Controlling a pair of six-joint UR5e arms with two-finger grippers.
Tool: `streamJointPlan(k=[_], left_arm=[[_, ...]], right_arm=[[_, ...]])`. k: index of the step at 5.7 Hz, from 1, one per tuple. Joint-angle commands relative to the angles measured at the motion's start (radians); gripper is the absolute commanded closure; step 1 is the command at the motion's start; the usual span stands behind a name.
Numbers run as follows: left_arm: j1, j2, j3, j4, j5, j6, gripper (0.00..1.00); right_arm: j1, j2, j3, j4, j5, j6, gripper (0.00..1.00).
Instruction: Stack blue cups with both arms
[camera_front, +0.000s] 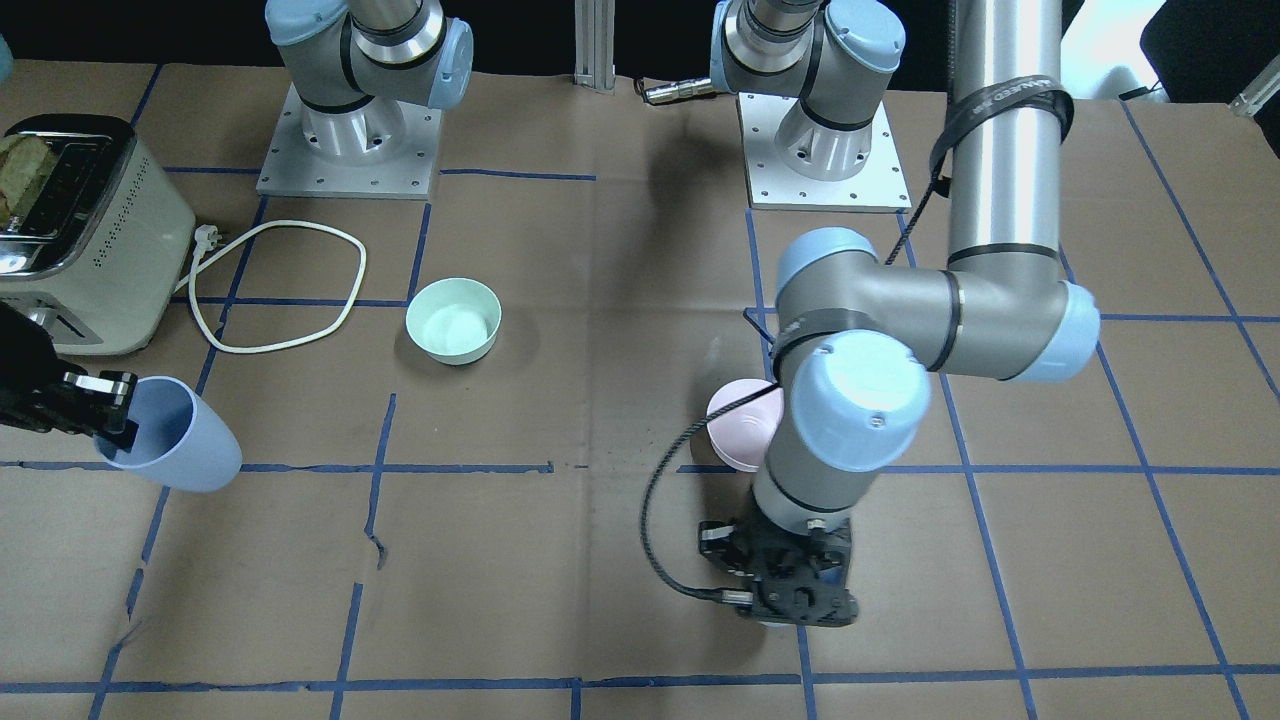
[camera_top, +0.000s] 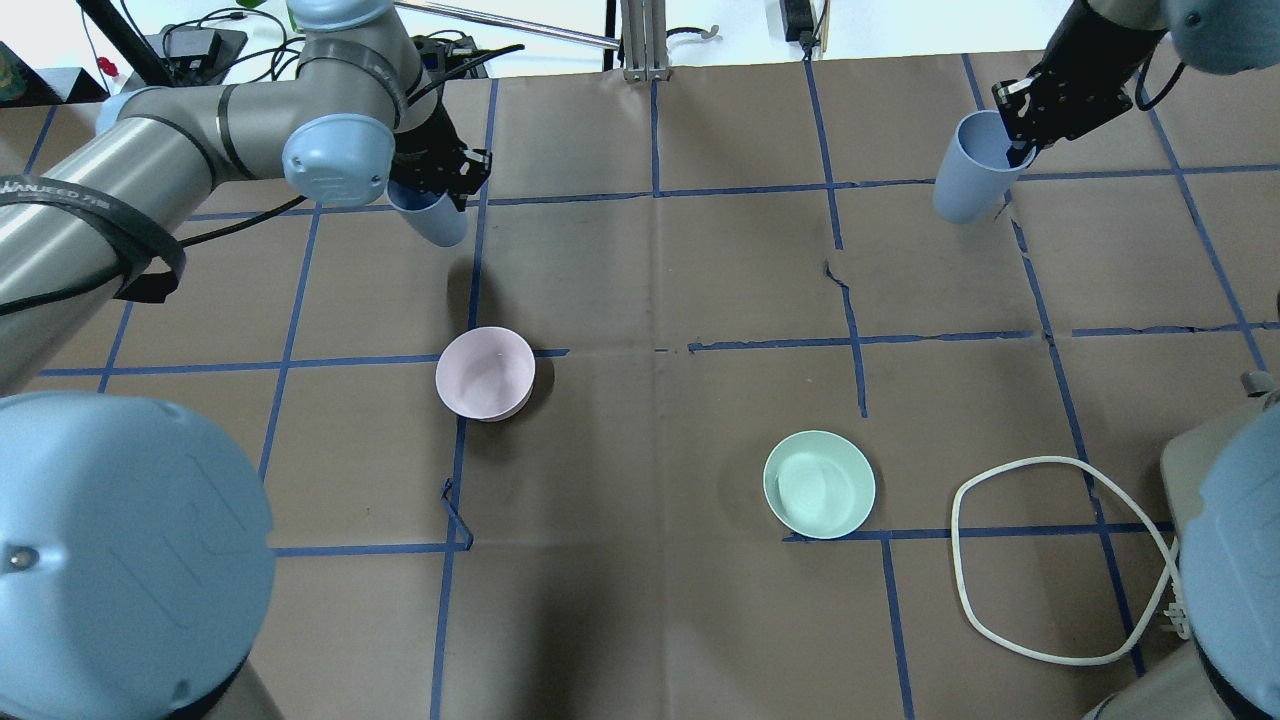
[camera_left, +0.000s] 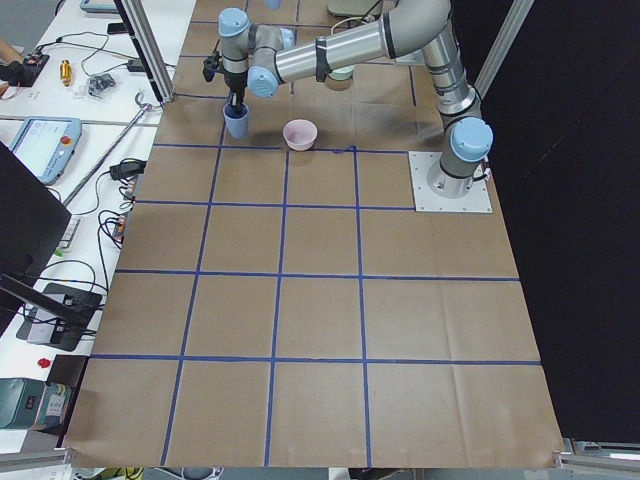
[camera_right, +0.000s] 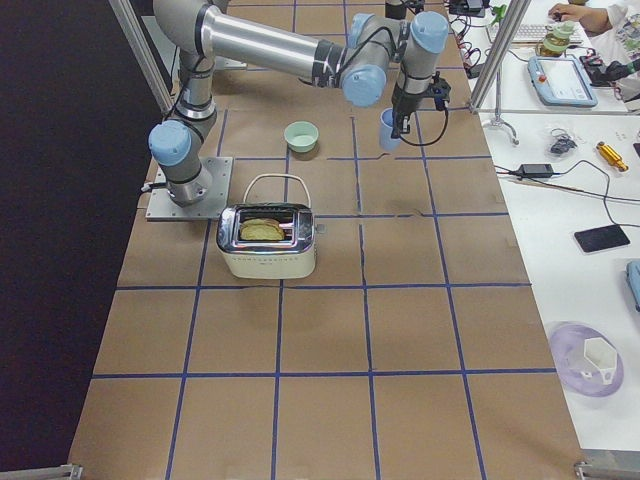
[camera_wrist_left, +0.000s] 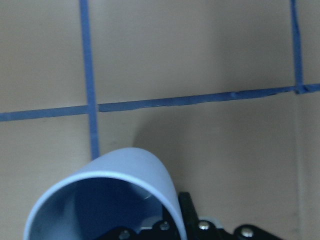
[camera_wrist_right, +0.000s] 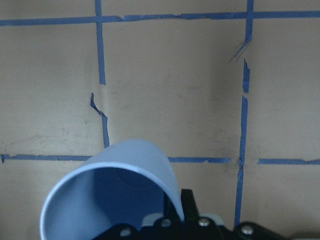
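- Overhead exterior view: the left gripper comes in from the left side and is clamped on the rim of the first blue cup. Its jaws are narrowed to the thickness of the cup wall.
- That cup hangs directly below the left gripper with its mouth up against the fingers. The left wrist view shows the dark blue inside at the bottom of the frame, with black gripper parts against the rim on its right.
- The right gripper likewise pinches the wall of the second blue cup, with one finger dipping into the mouth and the other outside.
- The second blue cup sits just under and to the inner side of the right gripper. Its base is clear of the table; I cannot tell whether the first cup's base touches the table.
- The two cups are well apart, each at its own gripper, with a broad stretch of brown paper and blue tape lines between them.
- A pink bowl stands near the left gripper, on the side toward the robot.
- A mint-green bowl lies well apart from the right gripper, toward the robot and inward.
- A cream toaster stands just beside the right gripper on the robot's side, and its white cord loops on the paper between the toaster and the mint-green bowl.
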Motion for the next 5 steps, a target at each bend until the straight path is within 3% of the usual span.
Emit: streamJointPlan(k=[1,3,4,5], left_arm=[[-0.160,-0.068,0.057,0.010,0.005,-0.128,0.97],[-0.213,-0.076,0.048,0.037,-0.002,-0.167,0.96],[-0.214,-0.076,0.045,0.038,-0.003,-0.164,0.76],[-0.214,-0.079,0.039,0.038,-0.004,-0.164,0.02]], right_arm=[[0.000,-0.044,-0.002,0.062,0.000,0.000,0.92],[0.001,-0.038,0.003,0.062,0.002,-0.001,0.91],[0.001,-0.036,0.004,0.061,0.002,0.000,0.91],[0.001,-0.036,0.004,0.061,0.003,0.000,0.91]])
